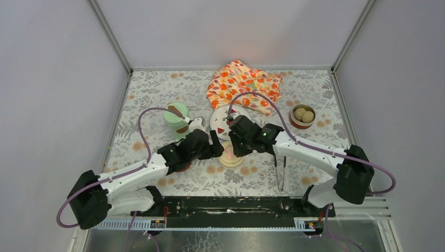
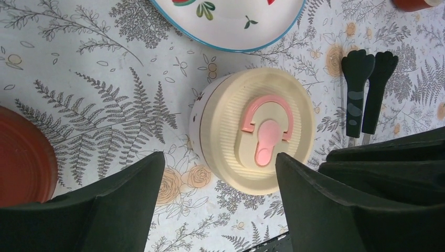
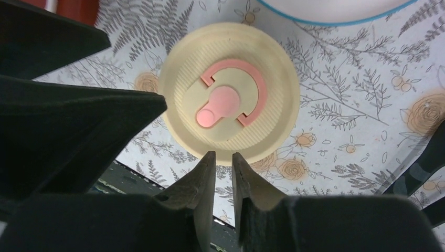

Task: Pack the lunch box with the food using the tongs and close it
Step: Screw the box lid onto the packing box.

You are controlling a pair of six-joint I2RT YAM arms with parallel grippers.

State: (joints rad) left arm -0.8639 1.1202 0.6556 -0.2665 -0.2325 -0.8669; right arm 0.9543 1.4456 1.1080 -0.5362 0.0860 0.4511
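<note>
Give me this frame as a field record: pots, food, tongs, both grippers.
cream-lidded pot: closed, standing on table
open bowl: beige balls inside
tongs: lying on table, unheld
left gripper: fingers wide apart above cream-lidded pot
right gripper: fingers narrowly apart, empty

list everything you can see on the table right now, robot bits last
cloth: one, orange floral, far middle
plate: one, white, fruit prints, before the cloth
green pot: one, mint, left of plate
cream pot: one, pink latch, lidded, near side of plate
red lid: one, dark red, left of cream pot
bowl: one, red-sided, far right
balls: at least two, beige, in bowl
tongs: one, dark, right of cream pot
left fingers: wide open
right fingers: nearly closed, empty
</note>
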